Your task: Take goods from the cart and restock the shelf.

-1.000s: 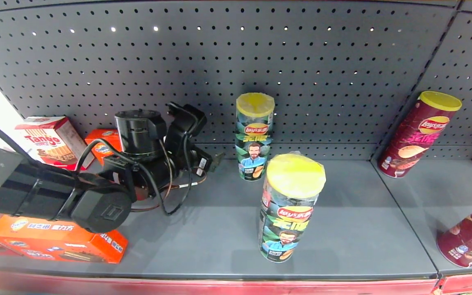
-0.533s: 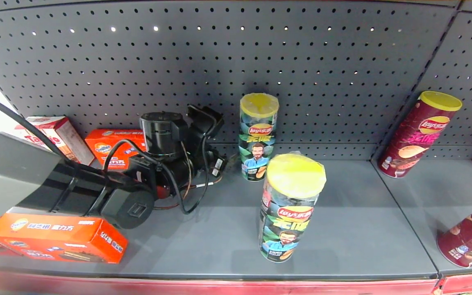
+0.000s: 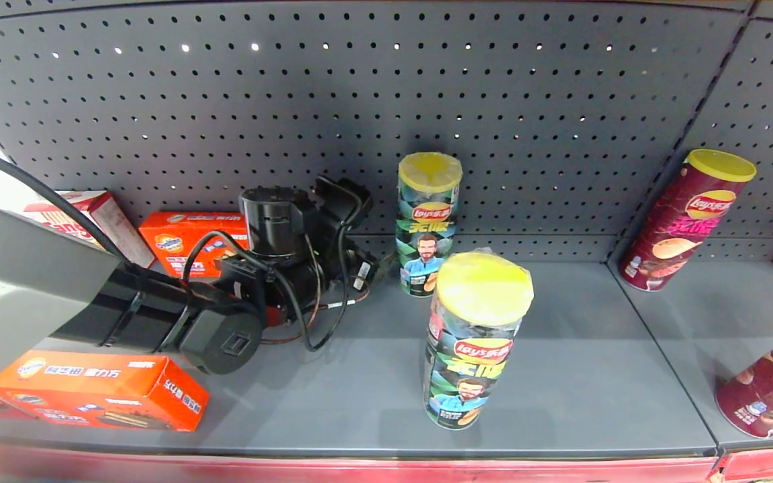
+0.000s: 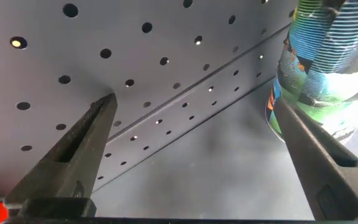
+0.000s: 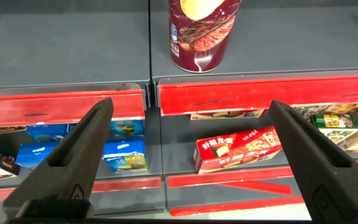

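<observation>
Left gripper (image 4: 194,102) is hanging just beside the far green can (image 3: 428,225).
Its 2 fingers are spreading wide, holding nothing; right gripper (image 5: 191,106) is gaping empty too.

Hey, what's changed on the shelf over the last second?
The left arm swung toward the robot's right along the grey shelf. Its open left gripper reached the rear green crisp can with a yellow lid, and that can slid slightly rightward. Nothing was grasped or let go. The front green can, the flat orange box and the maroon can stayed put.
</observation>
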Tool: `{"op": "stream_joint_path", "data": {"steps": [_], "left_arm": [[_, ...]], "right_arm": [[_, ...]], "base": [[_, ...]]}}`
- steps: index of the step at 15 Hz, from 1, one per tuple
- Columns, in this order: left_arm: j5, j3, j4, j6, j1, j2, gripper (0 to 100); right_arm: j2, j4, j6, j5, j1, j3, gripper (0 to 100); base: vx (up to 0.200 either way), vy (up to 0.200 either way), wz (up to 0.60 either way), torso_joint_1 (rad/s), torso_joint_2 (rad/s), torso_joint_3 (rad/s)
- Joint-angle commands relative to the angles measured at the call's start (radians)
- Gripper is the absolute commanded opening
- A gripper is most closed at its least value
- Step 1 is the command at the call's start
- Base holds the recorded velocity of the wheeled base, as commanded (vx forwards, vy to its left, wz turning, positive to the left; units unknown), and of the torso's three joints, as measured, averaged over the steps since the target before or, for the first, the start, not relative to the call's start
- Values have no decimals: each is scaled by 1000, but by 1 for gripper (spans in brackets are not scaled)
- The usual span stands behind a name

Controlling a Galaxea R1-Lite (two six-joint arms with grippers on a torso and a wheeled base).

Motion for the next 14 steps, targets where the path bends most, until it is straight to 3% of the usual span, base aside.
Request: {"op": "stream_joint_path", "data": {"steps": [1, 5, 7, 9, 11, 12, 14], "left_arm": [[1, 7, 0, -7, -2, -17, 100], [2, 55, -6, -13, 13, -126, 100], [34, 217, -61, -28, 13, -269, 100], [68, 320, -122, -34, 12, -349, 100], [70, 443, -240, -60, 6, -392, 100], [67, 484, -297, -62, 7, -410, 100], [65, 498, -308, -65, 12, -435, 100]], "right_arm": [[2, 0, 0, 0, 0, 0, 100], [0, 0, 0, 0, 0, 0, 100], [2, 0, 0, 0, 0, 0, 100], [0, 0, 0, 0, 0, 0, 100], [0, 0, 0, 0, 0, 0, 100], [2, 0, -3, 0, 3, 0, 100], [0, 0, 0, 0, 5, 0, 100]], "base": [[0, 0, 0, 0, 0, 0], [0, 0, 0, 0, 0, 0], [0, 0, 0, 0, 0, 0], [0, 0, 0, 0, 0, 0], [0, 0, 0, 0, 0, 0], [0, 0, 0, 0, 0, 0], [0, 0, 0, 0, 0, 0]]}}
